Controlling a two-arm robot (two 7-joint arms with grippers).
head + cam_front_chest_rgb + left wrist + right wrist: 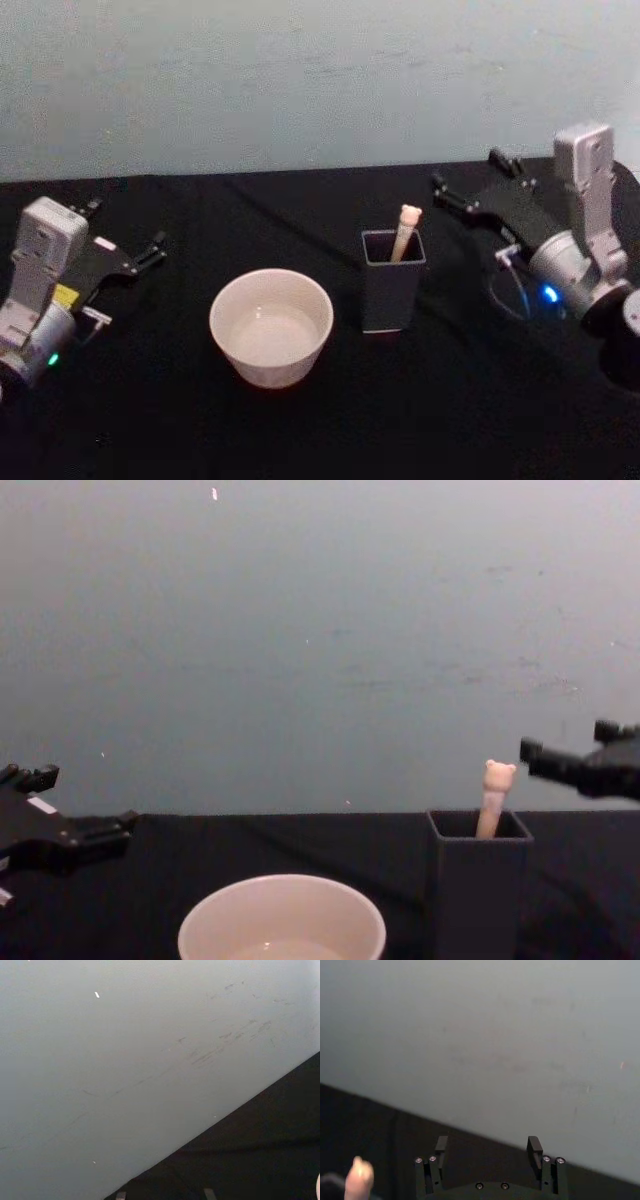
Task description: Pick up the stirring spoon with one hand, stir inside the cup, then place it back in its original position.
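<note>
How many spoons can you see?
1. The stirring spoon stands in the dark square holder, to the right of the cup; its bear-head handle pokes out the top. The holder's inside is hidden, so more could be there.

Wall: plain pale grey-blue, faintly scuffed, stood directly behind table. Table: covered in black cloth; lighting dim.

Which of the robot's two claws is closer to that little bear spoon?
The right gripper, open, just right of the stirring spoon in its holder. The left gripper, also open, sits far beyond the cup.
</note>
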